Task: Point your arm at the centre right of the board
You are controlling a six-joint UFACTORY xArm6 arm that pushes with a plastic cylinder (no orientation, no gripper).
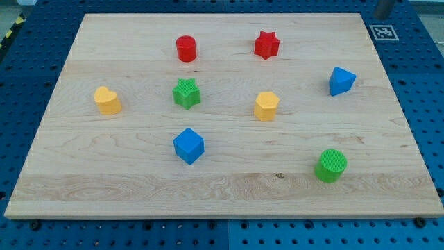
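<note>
Only a short grey stub of my rod shows at the view's top edge, with my tip (382,15) just beyond the board's top right corner, away from every block. The nearest block is the blue triangular block (341,80), at the board's right, below the tip. On the wooden board (388,132) also lie a red cylinder (186,48), a red star (266,44), a green star (186,93), a yellow hexagon (266,105), a yellow heart (107,101), a blue cube (189,145) and a green cylinder (331,165).
A black-and-white marker tag (383,32) sits on the blue perforated table just off the board's top right corner. The blue table (427,83) surrounds the board on all sides.
</note>
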